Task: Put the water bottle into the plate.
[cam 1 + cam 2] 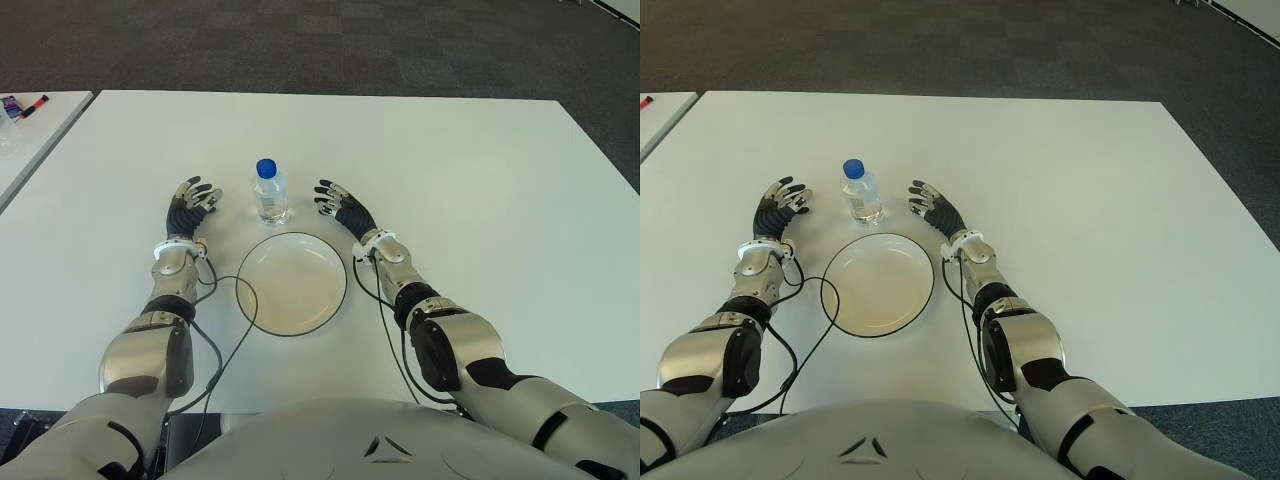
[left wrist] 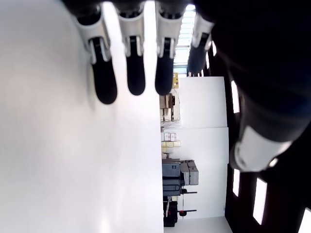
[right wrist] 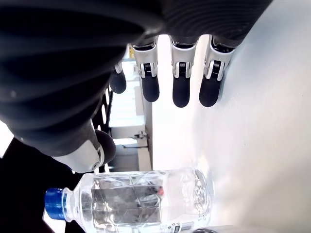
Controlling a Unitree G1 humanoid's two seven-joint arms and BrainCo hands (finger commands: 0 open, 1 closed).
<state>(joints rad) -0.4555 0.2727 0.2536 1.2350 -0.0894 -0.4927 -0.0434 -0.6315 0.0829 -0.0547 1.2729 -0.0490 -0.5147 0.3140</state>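
A small clear water bottle (image 1: 269, 193) with a blue cap stands upright on the white table, just beyond the far rim of a round white plate (image 1: 330, 305). The plate holds nothing. My right hand (image 1: 338, 206) is to the right of the bottle with fingers spread and a gap between them and the bottle. In the right wrist view the bottle (image 3: 146, 199) shows close to the palm side, untouched. My left hand (image 1: 192, 205) is to the left of the bottle, fingers (image 2: 136, 73) partly curled and holding nothing.
A second white table (image 1: 30, 135) stands at the far left with markers (image 1: 25, 106) on it. Cables (image 1: 225, 330) run from both wrists past the plate. Dark carpet lies beyond the table's far edge.
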